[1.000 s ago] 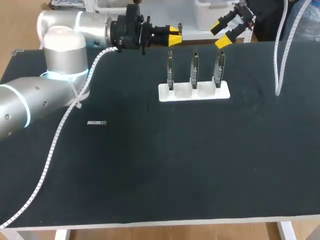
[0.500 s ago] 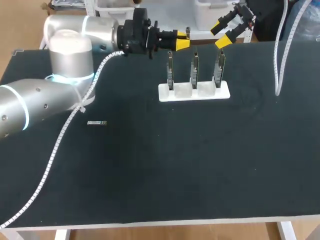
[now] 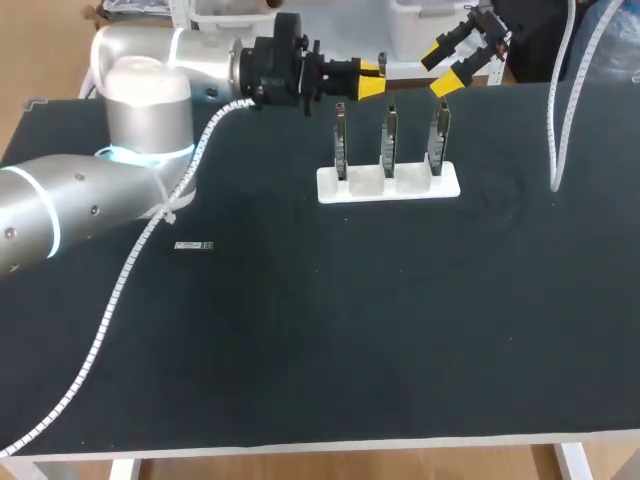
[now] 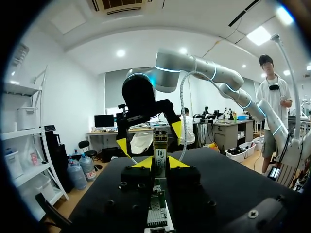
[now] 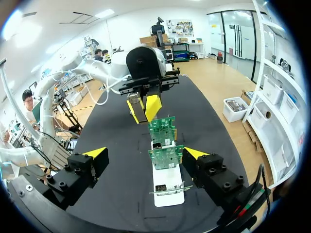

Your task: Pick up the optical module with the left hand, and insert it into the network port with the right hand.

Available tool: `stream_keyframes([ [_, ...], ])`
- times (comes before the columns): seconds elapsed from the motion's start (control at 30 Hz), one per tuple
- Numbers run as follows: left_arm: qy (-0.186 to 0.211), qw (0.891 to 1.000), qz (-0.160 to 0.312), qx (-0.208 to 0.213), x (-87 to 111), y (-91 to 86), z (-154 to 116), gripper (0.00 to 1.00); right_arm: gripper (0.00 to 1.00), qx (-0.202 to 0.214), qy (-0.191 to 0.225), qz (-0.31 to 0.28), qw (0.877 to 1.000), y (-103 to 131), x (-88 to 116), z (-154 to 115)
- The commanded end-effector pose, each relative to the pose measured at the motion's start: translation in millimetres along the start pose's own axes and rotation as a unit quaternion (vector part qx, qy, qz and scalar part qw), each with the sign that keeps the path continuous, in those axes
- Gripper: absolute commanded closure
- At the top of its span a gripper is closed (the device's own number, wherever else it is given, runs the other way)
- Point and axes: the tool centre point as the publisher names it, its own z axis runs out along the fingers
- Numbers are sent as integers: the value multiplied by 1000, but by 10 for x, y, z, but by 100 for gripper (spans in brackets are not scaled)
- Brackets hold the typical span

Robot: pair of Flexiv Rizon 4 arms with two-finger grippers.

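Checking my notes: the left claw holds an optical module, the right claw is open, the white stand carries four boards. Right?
Not four: the head view shows three boards on the white stand. Yes, left claw holds an optical module, right claw is open.

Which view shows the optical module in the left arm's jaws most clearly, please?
The left wrist view: the optical module sits close up, clamped between the left jaws, its labelled face towards the camera. The right wrist view shows it smaller, farther off. The head view shows barely a sliver at the yellow tips.
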Motion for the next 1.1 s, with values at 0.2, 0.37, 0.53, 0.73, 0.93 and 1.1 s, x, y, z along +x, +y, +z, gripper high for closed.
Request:
stream_keyframes([
  [0.2, 6, 1000, -10, 15, 1, 108, 84, 100, 0, -88, 2, 0, 996, -79, -21, -17],
  [0.37, 9, 1000, -13, 20, -9, 128, 96, 100, 0, -88, 2, 0, 996, -79, -21, -17],
  [0.53, 12, 1000, -15, 25, -12, 136, 115, 100, 0, -88, 2, 0, 996, -79, -21, -17],
  [0.73, -5, 999, -33, 34, 55, 159, 166, 100, 0, -88, 2, 0, 996, -79, -21, -17],
  [0.93, -3, 998, -37, 43, 74, 163, 211, 100, 0, -88, 2, 0, 996, -79, -21, -17],
  [1.1, -3, 998, -37, 44, 78, 171, 216, 100, 0, -88, 2, 0, 996, -79, -21, -17],
])
